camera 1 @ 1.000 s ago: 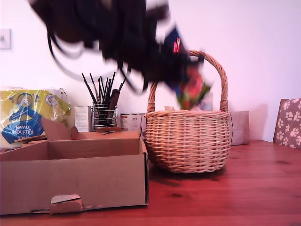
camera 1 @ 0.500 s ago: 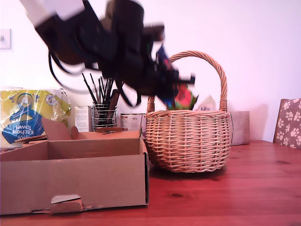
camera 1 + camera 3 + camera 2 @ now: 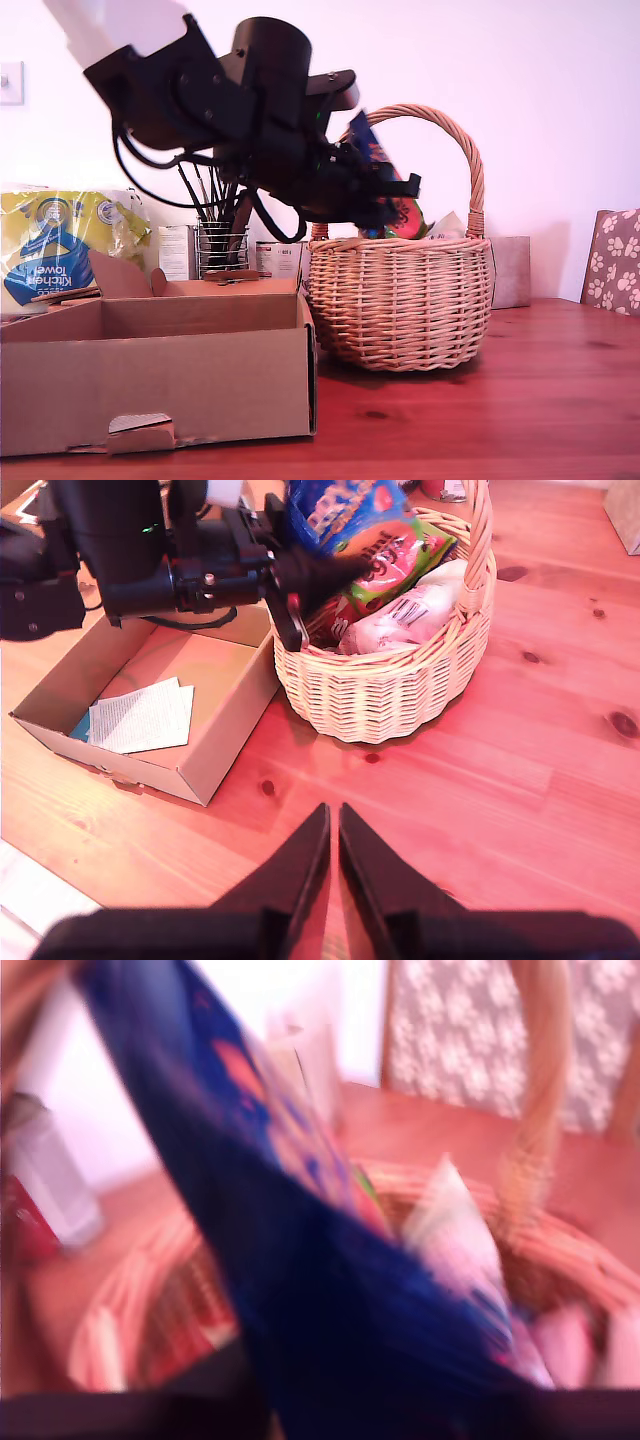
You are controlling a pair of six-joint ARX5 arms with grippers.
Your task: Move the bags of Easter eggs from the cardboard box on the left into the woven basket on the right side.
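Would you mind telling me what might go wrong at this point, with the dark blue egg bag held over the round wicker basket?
1. The dark blue egg bag hangs tilted over the round wicker basket in my first gripper; released now, it might slide off the whitish crinkly bag below.
2. The arm sits close to the arched woven handle and may snag it when withdrawing.

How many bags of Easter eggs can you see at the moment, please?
2. The dark blue bag is held by my first gripper over the woven basket; the whitish bag lies inside it. The cardboard box shows only paper; others may be hidden.
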